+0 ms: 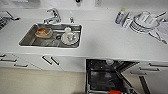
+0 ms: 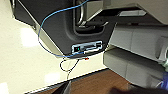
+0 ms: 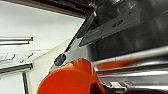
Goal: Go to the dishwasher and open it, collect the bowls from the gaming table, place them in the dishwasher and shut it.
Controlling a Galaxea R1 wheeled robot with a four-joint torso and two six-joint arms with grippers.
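Observation:
The dishwasher (image 1: pixel 102 75) stands open under the white counter, its dark interior and racks showing, with the door folded down toward me. An orange bowl (image 1: pixel 115 92) hangs over the door at the near edge of the head view. In the right wrist view the same orange bowl (image 3: pixel 72 80) sits very close, rim up, beside the door's steel inner face (image 3: pixel 130 50), and my right gripper is shut on it. The left wrist view looks at my own dark base (image 2: pixel 62 27) and a blue cable. The gaming table is out of view.
A steel sink (image 1: pixel 27 40) in the counter holds a plate with a cup (image 1: pixel 70 37) and a pale dish (image 1: pixel 42 32). A faucet (image 1: pixel 53 15) stands behind it. A bottle (image 1: pixel 120 16) and a rack of white dishes (image 1: pixel 145 22) sit at the right. White cabinet doors (image 1: pixel 50 60) flank the dishwasher.

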